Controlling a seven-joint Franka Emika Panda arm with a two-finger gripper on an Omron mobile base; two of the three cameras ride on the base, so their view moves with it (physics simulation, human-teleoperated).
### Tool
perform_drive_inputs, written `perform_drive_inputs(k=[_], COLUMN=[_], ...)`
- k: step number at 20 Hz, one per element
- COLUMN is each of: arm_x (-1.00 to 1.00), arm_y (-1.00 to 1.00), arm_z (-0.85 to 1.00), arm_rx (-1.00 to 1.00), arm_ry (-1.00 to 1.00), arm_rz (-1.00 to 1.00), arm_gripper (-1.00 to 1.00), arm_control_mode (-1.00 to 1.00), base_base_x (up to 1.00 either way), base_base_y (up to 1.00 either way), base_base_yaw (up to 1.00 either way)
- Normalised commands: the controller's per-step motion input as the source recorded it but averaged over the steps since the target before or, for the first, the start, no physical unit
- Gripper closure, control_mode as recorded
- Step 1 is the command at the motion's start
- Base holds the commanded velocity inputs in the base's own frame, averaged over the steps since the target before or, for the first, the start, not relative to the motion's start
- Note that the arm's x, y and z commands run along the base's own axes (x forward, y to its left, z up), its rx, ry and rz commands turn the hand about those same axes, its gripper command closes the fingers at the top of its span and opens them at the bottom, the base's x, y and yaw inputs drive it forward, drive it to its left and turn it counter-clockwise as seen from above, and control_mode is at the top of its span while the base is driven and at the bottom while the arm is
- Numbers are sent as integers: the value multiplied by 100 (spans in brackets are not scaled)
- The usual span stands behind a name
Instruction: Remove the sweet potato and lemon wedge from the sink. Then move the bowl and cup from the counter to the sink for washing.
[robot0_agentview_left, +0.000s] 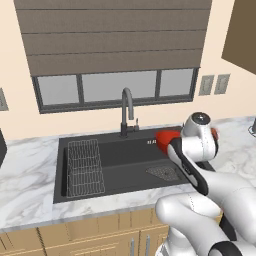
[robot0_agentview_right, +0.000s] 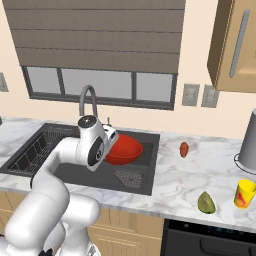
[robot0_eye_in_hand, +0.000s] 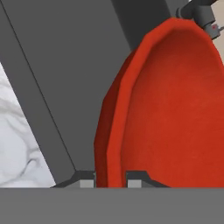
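My gripper (robot0_eye_in_hand: 110, 180) is shut on the rim of the red bowl (robot0_eye_in_hand: 170, 109), which hangs tilted above the right part of the dark sink (robot0_agentview_right: 75, 172). From the right base the bowl (robot0_agentview_right: 126, 149) shows beside the hand, over the drain grate (robot0_agentview_right: 129, 177). In the left base view the bowl (robot0_agentview_left: 167, 137) peeks out behind the arm above the sink (robot0_agentview_left: 120, 160). On the counter right of the sink lie the sweet potato (robot0_agentview_right: 184, 149) and, nearer the front edge, the lemon wedge (robot0_agentview_right: 206, 202). The yellow cup (robot0_agentview_right: 245, 193) stands upright to the wedge's right.
A wire rack (robot0_agentview_left: 85, 167) fills the sink's left part and a dark arched faucet (robot0_agentview_left: 127, 112) rises behind the basin. A tall grey vessel (robot0_agentview_right: 249, 140) stands at the counter's far right, under a wall cabinet (robot0_agentview_right: 235, 45).
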Motion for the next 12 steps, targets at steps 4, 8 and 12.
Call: perform_drive_inputs(k=[4,8,12], arm_x=[6,8,12], arm_y=[17,12,12], arm_z=[-5,-9,-13], arm_rx=[0,0,0], arm_ry=[4,0,0], arm_rz=[0,-1,-6], arm_gripper=[100,100,100], arm_control_mode=[-100,-100,-100], base_base_x=[0,0,0], base_base_y=[0,0,0], base_base_yaw=[0,0,0])
